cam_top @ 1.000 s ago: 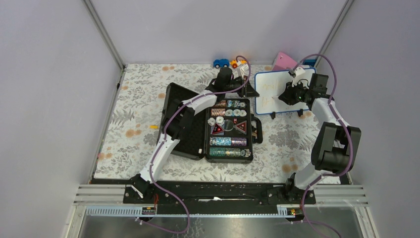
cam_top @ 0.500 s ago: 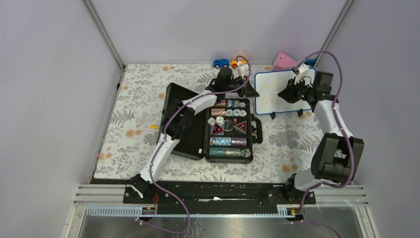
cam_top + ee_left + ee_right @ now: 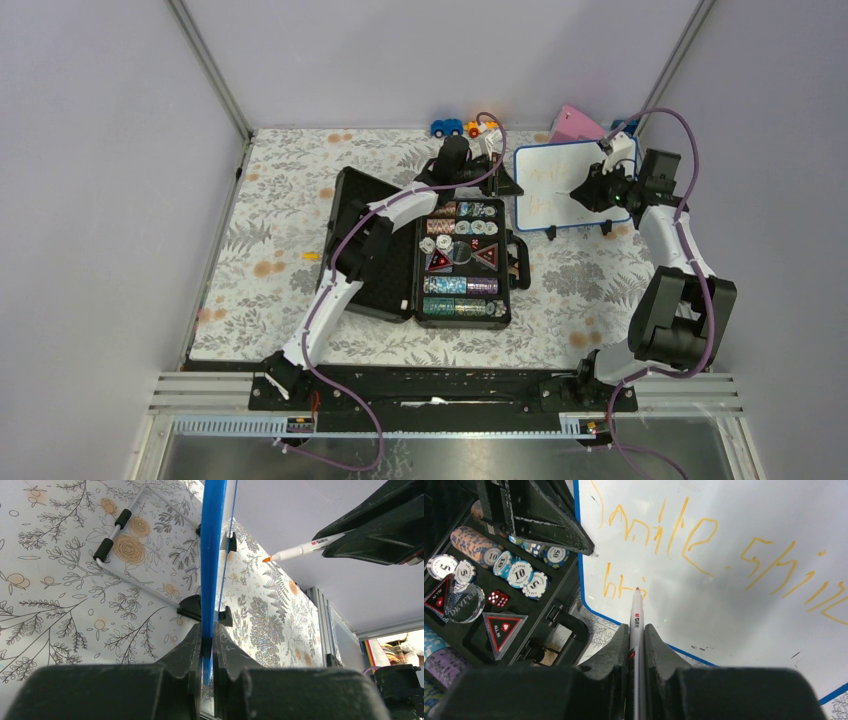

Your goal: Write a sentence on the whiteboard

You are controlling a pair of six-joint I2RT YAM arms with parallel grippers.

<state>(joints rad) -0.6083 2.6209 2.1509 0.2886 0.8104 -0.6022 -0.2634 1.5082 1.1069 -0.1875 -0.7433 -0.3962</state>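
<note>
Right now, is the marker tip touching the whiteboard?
No, the left wrist view shows the marker tip clear of the whiteboard, with patterned tablecloth visible between them.

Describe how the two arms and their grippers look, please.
Both the left arm and the right arm have white links with black joints, and a purple cable runs along each. The left gripper and right gripper are matt black and taper forward.

Glossy smooth whiteboard (image 3: 744,605), matt black plastic case (image 3: 348,200)
</note>
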